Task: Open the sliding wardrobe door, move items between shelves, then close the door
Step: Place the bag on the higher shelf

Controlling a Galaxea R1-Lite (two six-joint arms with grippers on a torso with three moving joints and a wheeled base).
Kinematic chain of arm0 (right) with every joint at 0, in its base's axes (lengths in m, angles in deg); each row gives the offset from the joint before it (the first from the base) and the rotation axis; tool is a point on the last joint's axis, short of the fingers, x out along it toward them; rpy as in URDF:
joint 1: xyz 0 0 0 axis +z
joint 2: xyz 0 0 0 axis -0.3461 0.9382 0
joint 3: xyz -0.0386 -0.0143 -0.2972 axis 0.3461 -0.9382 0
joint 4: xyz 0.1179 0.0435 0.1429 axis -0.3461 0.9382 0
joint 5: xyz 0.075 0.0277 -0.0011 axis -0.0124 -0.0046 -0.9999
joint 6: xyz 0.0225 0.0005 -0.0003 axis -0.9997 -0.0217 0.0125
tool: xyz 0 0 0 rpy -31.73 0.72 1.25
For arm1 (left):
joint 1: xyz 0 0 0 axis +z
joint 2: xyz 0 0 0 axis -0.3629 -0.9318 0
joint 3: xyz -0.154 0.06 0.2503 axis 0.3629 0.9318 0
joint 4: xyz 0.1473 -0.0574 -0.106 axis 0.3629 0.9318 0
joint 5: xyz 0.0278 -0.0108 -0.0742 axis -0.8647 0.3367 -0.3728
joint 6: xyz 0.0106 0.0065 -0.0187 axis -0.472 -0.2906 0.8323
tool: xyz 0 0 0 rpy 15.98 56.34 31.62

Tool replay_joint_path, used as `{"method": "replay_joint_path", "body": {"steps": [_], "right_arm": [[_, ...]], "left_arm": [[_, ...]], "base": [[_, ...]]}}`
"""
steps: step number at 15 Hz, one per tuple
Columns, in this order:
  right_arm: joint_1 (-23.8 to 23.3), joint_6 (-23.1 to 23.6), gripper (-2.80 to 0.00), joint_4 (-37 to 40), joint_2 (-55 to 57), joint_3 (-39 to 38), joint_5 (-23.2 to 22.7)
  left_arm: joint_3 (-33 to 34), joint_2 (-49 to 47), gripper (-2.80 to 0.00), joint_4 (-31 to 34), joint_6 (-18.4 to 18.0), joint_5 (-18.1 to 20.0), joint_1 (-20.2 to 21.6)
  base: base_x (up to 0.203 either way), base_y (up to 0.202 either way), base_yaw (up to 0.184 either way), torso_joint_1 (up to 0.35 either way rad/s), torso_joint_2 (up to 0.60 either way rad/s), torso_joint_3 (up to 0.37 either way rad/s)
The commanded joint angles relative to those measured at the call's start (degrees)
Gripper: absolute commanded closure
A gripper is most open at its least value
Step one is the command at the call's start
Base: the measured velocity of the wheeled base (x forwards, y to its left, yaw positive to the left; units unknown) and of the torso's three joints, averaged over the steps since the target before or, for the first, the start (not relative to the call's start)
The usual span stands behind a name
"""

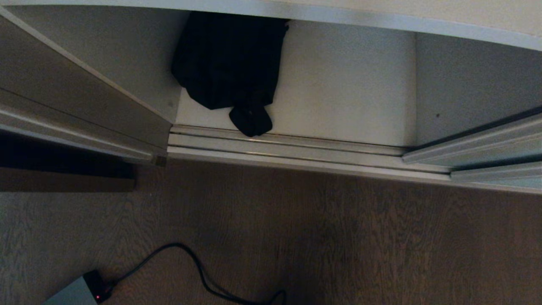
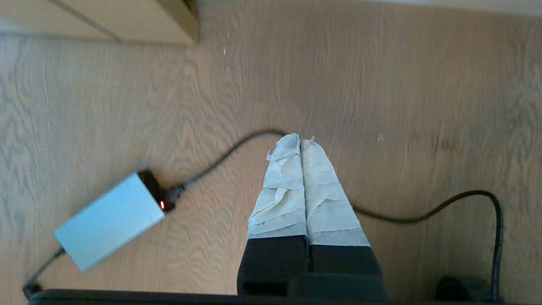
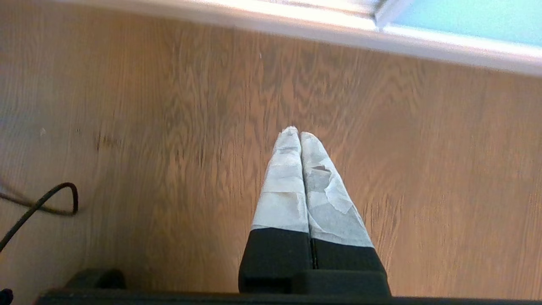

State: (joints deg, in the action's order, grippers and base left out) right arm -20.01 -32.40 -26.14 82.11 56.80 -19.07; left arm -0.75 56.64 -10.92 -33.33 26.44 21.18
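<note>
Wardrobe interior fills the head view: the black fabric bag (image 1: pixel 230 67) slumps on the lowest off-white shelf (image 1: pixel 338 93), its bottom end touching the floor track (image 1: pixel 288 146). The sliding wardrobe door (image 1: pixel 487 146) stands pushed aside at the right; neither arm shows here. Left wrist view: the left gripper (image 2: pixel 300 142) hangs over the wood floor (image 2: pixel 381 84), taped fingers pressed together, a grey power brick (image 2: pixel 108 220) and black cable (image 2: pixel 423 216) nearby beneath it. Right wrist view: the right gripper (image 3: pixel 298 132), likewise pressed together, points at bare floor, the mint door glass beyond its tips.
</note>
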Motion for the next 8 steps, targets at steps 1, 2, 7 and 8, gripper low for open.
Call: {"method": "replay_joint_path", "body": {"steps": [1, 2, 7, 8], "right_arm": [[0.0, 0.0, 0.0, 0.0, -0.3, 0.0, 0.0], [0.0, -0.1, 0.0, 0.0, -0.3, 0.0, 0.0], [0.0, -0.1, 0.0, 0.0, -0.3, 0.0, 0.0], [0.0, 0.0, 0.0, 0.0, -0.3, 0.0, 0.0]], "left_arm": [[0.0, -0.1, 0.0, -0.1, 0.0, 0.0, 0.0], [0.0, -0.1, 0.0, -0.1, 0.1, 0.1, 0.0], [0.1, 0.0, 0.0, -0.1, -0.3, 0.0, 0.0], [0.1, 0.0, 0.0, 0.0, -0.2, 0.1, 0.0]], "base": [[0.189, 0.0, -0.001, 0.007, 0.0, 0.002], [0.205, 0.0, 0.004, 0.008, 0.0, -0.004], [0.061, 0.0, 0.002, 0.003, 0.0, 0.0], [0.0, 0.0, 0.0, 0.0, 0.0, 0.0]]}}
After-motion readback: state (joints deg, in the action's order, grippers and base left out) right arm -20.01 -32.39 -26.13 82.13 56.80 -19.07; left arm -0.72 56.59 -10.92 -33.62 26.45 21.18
